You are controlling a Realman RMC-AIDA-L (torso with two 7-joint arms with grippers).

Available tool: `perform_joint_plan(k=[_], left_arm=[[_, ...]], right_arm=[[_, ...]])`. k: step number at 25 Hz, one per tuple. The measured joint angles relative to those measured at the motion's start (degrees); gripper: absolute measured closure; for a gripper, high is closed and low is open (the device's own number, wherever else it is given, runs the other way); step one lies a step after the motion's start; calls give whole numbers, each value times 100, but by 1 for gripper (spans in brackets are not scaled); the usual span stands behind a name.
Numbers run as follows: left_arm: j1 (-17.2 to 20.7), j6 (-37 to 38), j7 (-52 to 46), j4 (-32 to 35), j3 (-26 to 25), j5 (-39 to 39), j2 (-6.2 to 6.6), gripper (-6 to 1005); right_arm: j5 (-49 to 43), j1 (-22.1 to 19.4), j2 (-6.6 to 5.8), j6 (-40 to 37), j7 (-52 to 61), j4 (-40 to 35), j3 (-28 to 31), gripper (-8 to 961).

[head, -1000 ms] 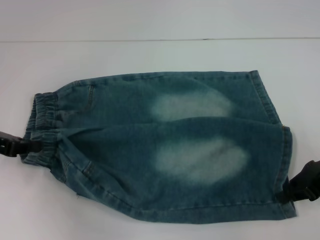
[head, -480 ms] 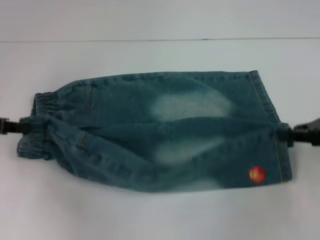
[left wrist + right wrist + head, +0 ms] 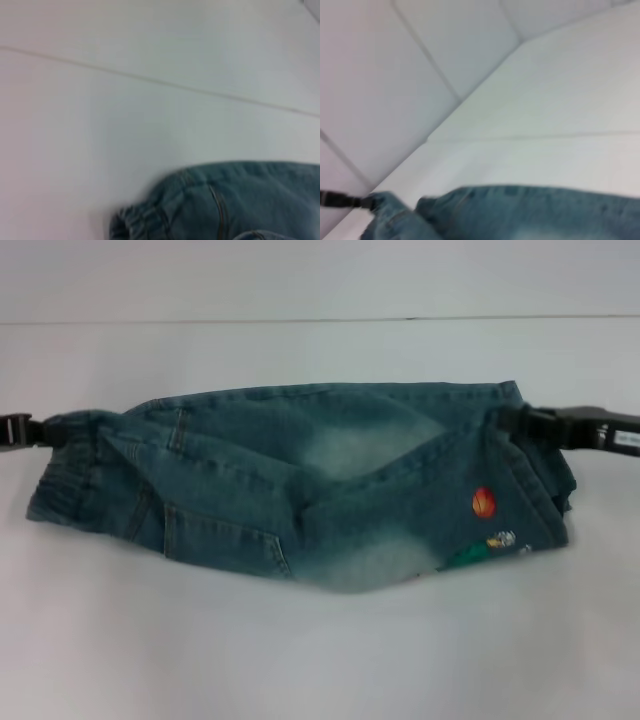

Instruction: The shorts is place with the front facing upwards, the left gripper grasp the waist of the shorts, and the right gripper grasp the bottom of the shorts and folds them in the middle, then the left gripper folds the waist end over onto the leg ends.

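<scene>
Head view: shorts [image 3: 300, 490] stretched between left hand [image 3: 45, 430] and right hand [image 3: 520, 422].

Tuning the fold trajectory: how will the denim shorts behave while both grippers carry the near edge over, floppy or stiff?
Likely floppy: the shorts, pinched by the left gripper at the waist and the right gripper at the leg hem, sag and crease between them. The lifted flap drapes rather than standing up. Probably not slippery: the elastic waistband bunches on the table.

Setting appears to be a laboratory or robot test station. Evidence: a plain white table [image 3: 300, 660] with a thin seam near its far edge, and a bare white panelled wall [image 3: 395, 75] behind. No domestic furnishings visible.
</scene>
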Motion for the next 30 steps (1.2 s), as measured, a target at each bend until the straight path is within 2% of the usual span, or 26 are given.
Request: perform_joint_plan(k=[9, 14, 21, 30], left_arm=[[16, -923, -4, -255, 9, -120, -138, 980], [49, -1227, 35, -261, 28, -137, -229, 981], [58, -1378, 273, -219, 68, -141, -347, 981], [66, -1538, 287, -209, 78, -141, -352, 980]], right_arm=[[391, 261, 446, 2236, -481, 269, -10, 913], [600, 291, 466, 2572, -867, 476, -10, 913], [1229, 218, 482, 2571, -1527, 670, -6, 913], [1295, 376, 482, 2691, -1992, 655, -50, 914]])
